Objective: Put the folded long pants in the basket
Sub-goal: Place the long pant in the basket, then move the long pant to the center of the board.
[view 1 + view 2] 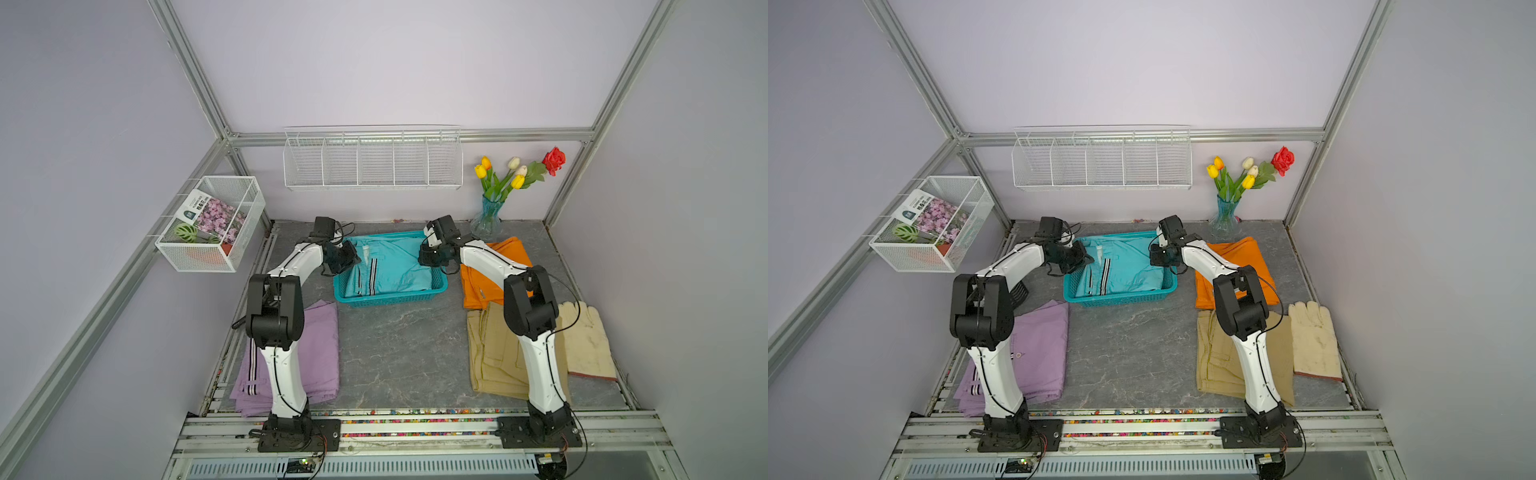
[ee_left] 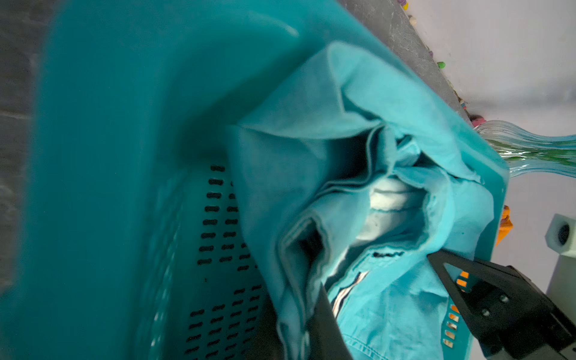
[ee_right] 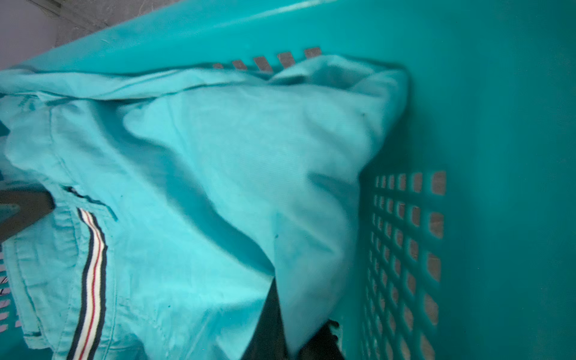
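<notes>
**Camera arrangement.** Both top views look steeply down from high above the near edge of the grey marbled tabletop. They face the lilac back wall with its long white wire rack. Nearly equal, they share the whole scene with a slight sideways offset. The left wrist view sits very near, at one short end of the teal perforated plastic basket, and looks along it towards the ribbed blue glass vase. The right wrist view, equally near, looks back from the opposite end. Both wrist views share the folded teal cloth trousers and their black, white and red striped band.
</notes>
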`<state>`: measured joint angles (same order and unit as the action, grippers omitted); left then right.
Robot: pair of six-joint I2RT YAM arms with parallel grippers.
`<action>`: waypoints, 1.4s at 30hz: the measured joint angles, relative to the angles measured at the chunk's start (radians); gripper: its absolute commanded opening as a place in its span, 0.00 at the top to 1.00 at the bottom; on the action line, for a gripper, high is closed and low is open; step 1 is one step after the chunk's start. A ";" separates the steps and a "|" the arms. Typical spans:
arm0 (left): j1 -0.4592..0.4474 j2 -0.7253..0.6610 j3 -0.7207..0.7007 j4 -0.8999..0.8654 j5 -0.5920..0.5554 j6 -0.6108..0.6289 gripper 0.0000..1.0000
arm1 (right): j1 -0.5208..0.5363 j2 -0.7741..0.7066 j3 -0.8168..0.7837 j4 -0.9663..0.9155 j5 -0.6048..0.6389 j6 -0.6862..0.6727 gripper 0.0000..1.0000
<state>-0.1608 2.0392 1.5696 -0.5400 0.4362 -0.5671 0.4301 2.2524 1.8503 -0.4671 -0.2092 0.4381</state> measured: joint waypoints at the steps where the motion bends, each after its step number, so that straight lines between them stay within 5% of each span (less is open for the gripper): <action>1: -0.002 0.000 0.000 0.000 -0.005 0.000 0.92 | 0.003 -0.001 -0.003 0.004 0.010 -0.003 0.83; 8: -0.020 0.003 0.028 -0.030 -0.055 0.003 0.36 | 0.030 -0.043 -0.010 0.021 0.058 -0.023 0.50; 10: -0.027 0.002 0.051 -0.045 -0.073 0.005 0.28 | 0.037 -0.050 -0.008 0.019 0.070 -0.031 0.42; 18: -0.027 -0.027 0.145 -0.179 -0.150 0.001 0.26 | 0.035 -0.086 0.040 -0.067 0.136 -0.063 0.22; 24: -0.037 -0.194 0.162 -0.274 -0.185 0.004 0.27 | 0.051 -0.210 0.030 -0.108 0.161 -0.078 0.17; 30: -0.037 -0.691 -0.122 -0.245 -0.256 -0.009 0.27 | 0.203 -0.516 -0.193 -0.022 0.195 -0.074 0.14; 35: -0.037 -1.149 -0.413 -0.244 -0.340 -0.074 0.28 | 0.499 -0.769 -0.546 0.188 0.245 -0.026 0.05; 42: -0.037 -1.492 -0.597 -0.326 -0.380 -0.158 0.25 | 0.755 -0.654 -0.738 0.425 0.282 0.104 0.01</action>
<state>-0.1974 0.5472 0.9730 -0.8661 0.0566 -0.7254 1.1854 1.5986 1.1126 -0.0418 0.0727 0.5419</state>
